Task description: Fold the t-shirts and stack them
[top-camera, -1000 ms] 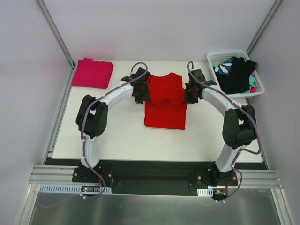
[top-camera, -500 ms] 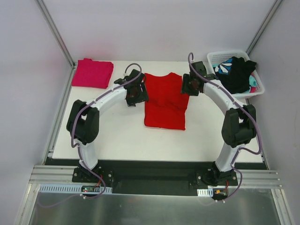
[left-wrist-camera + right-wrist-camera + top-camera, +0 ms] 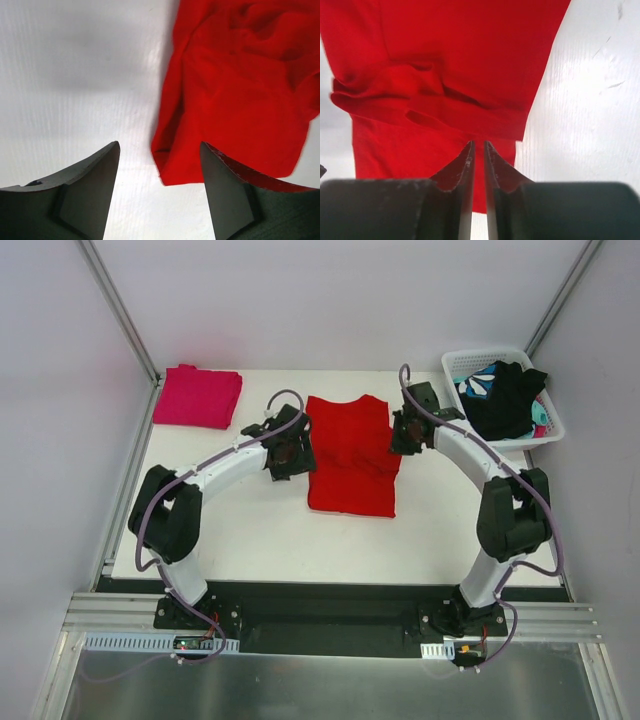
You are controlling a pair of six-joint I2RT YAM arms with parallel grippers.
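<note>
Top external: white table (image 3: 250, 530), pale walls (image 3: 330, 300); left end effector (image 3: 159, 143) wide beside red t-shirt (image 3: 350, 465), right end effector (image 3: 479, 142) nearly closed.

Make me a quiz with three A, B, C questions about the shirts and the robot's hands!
1. Where is the folded pink t-shirt?
A. in the basket
B. at the far left corner of the table
C. in a gripper

2. What colour is the middle t-shirt?
A. red
B. blue
C. yellow

3. What is the left gripper doing?
A. open, holding nothing
B. shut on the pink t-shirt
C. shut on the basket

Answers:
1 B, it lies alone at that corner.
2 A, it is plainly red.
3 A, its fingers stand apart with only the cloth's corner below them.
</note>
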